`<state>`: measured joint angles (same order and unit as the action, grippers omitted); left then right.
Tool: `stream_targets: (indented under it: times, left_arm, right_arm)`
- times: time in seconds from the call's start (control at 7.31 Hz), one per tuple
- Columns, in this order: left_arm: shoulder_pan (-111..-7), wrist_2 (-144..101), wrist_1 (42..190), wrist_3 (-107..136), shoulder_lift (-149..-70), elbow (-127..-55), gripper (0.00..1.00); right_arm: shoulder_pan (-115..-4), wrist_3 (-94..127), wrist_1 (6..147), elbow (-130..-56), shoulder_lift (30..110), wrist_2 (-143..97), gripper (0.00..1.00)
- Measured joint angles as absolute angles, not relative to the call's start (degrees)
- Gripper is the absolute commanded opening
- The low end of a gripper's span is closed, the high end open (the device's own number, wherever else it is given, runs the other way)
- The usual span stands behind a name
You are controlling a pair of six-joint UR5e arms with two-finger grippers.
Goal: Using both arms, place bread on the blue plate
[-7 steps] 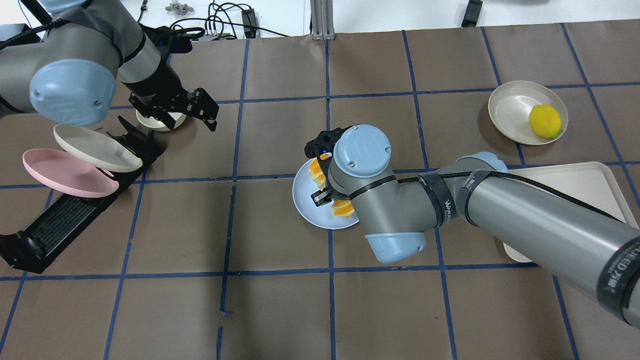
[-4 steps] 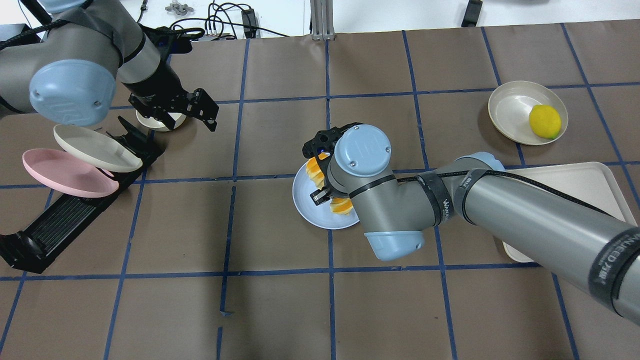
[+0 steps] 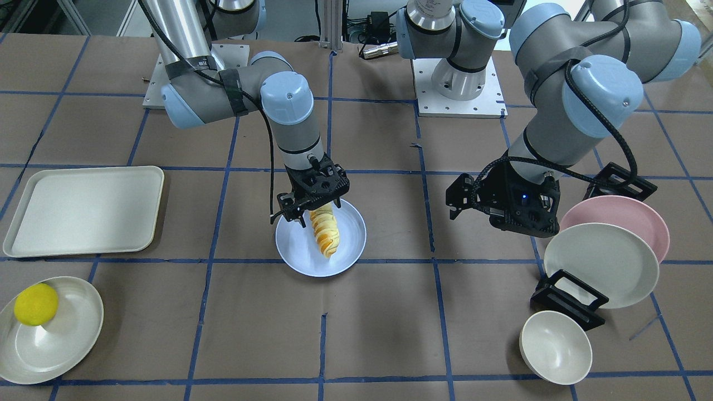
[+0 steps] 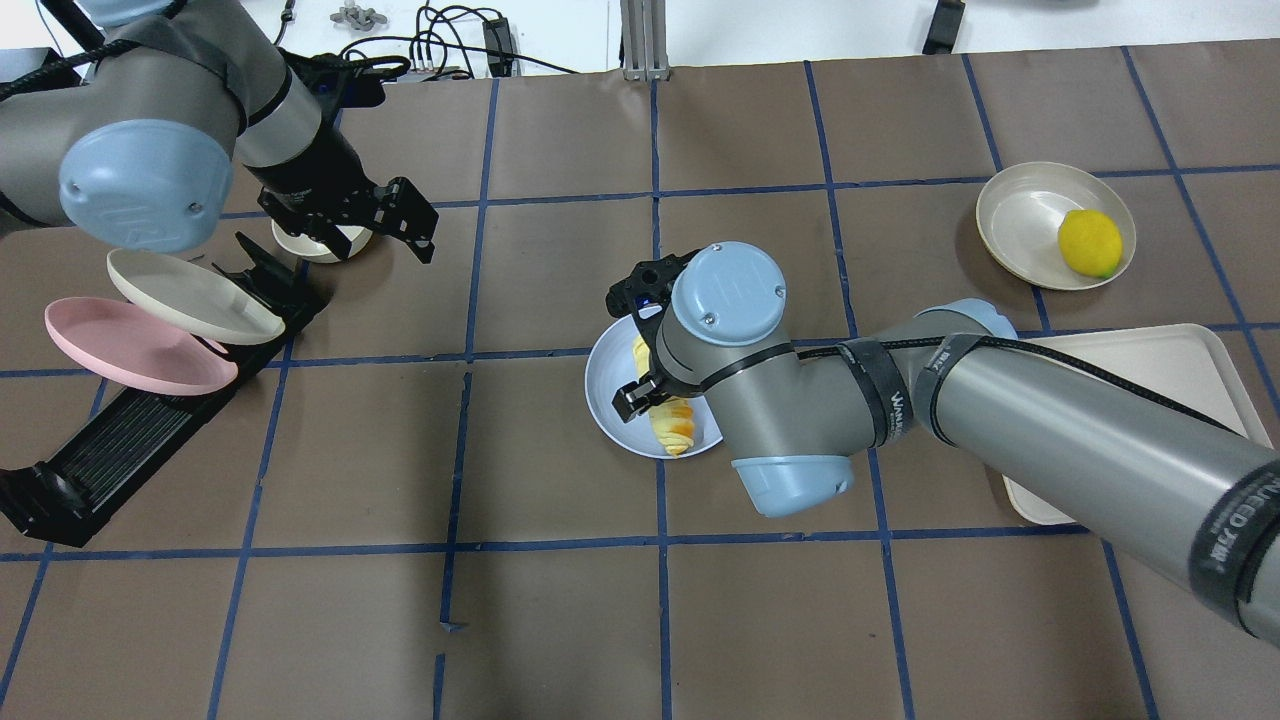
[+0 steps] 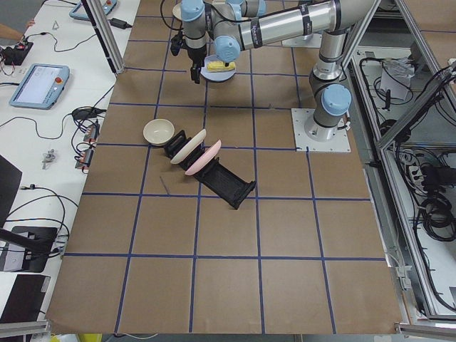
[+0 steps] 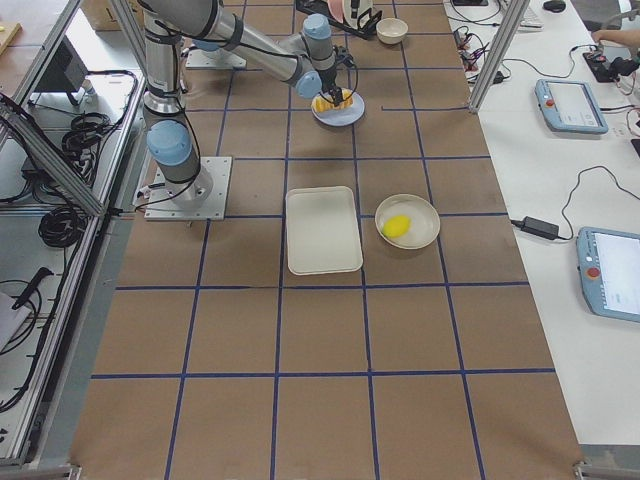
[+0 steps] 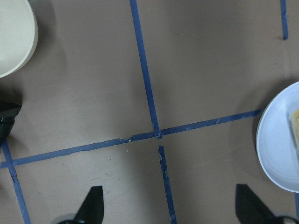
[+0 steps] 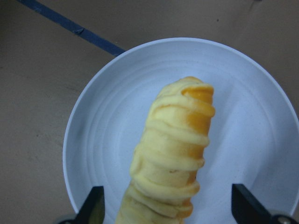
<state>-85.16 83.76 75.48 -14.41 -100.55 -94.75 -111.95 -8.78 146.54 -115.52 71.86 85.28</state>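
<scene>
The bread (image 3: 325,234), a ridged golden and cream loaf, lies on the blue plate (image 3: 348,223) near the table's middle. My right gripper (image 3: 312,214) hangs right over the loaf's near end, open. In the right wrist view its fingertips (image 8: 96,205) stand wide on either side of the bread (image 8: 175,149) without touching it, with the blue plate (image 8: 107,130) beneath. My left gripper (image 4: 418,218) is open and empty, hovering well to the left by the dish rack; its wrist view shows the blue plate's edge (image 7: 275,140) at the right.
A black rack (image 4: 130,440) holds a pink plate (image 4: 130,345) and a cream plate (image 4: 190,295) at the left, with a small white bowl (image 3: 555,347) beside it. A cream tray (image 3: 83,209) and a cream plate (image 3: 61,334) with a yellow ball (image 3: 35,303) are at the right.
The bread has dropped out of my right gripper and rolled flat onto the blue plate. The right gripper's jaws have opened. The left arm has not moved.
</scene>
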Motion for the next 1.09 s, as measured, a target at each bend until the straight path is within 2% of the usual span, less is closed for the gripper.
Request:
stream_targets:
  times: [0.41, 0.68, 1.09]
  left_arm:
    - [-85.2, 83.8, 75.5, -14.4, -100.4, -94.7, 1.00]
    - [-85.2, 84.5, 75.9, -14.4, -100.1, -94.6, 1.00]
    - [-85.3, 90.0, 75.6, -14.3, -100.1, -94.2, 1.00]
  right_arm:
    - [-111.2, -9.1, 144.4, -114.0, 73.0, 85.2, 1.00]
    - [-109.2, -9.3, 131.9, -107.7, 76.6, 85.3, 1.00]
    - [-99.1, -10.7, 107.3, -95.2, 81.2, 83.5, 1.00]
